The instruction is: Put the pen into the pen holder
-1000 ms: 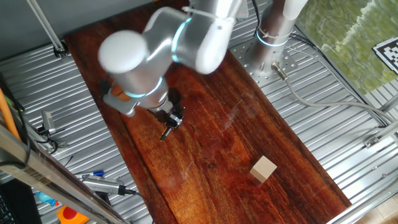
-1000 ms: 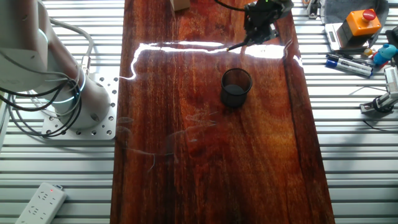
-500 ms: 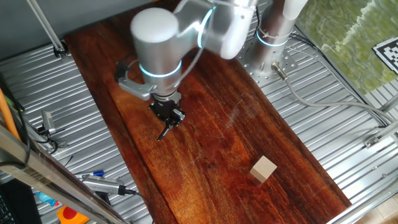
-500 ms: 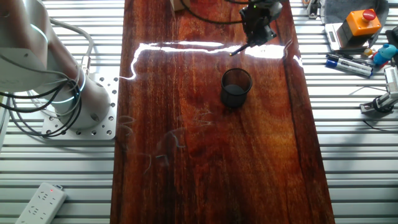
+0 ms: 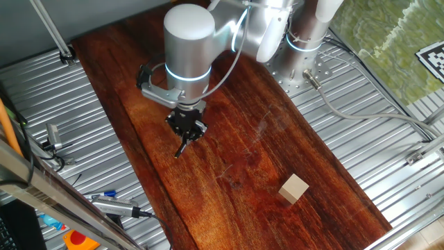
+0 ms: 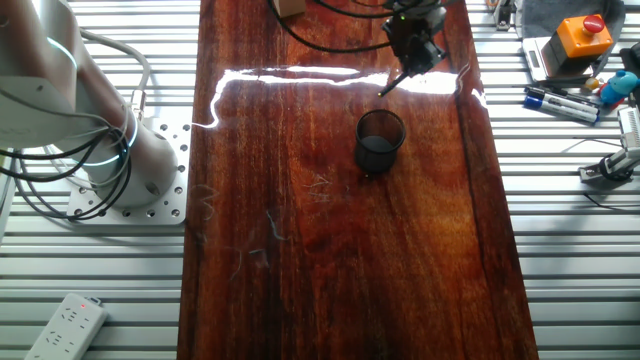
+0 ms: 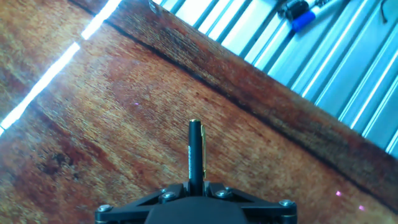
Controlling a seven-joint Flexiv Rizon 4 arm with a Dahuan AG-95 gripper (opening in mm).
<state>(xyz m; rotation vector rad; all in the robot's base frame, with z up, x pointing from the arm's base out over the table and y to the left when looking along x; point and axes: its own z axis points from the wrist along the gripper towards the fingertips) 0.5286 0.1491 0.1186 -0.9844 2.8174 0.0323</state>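
The arm has swung upright, keeping the end effector (image 5: 186, 130) near the small black round pen holder (image 6: 380, 139). It's clamped on the thin black pen (image 7: 195, 155), held above the dark wooden table (image 6: 330, 260), just beyond the holder's far side.

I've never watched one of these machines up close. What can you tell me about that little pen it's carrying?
The pen is thin, short and black, with a pale tip and a yellowish line along its barrel in the hand view. It looks smooth, maybe plastic or metal. The hand is closed on its upper end, so it hangs tilted below the fingers, above the dark wooden tabletop. Only the fingers seem to touch it. In the other fixed view it hangs away from the black pen holder, not inside it.
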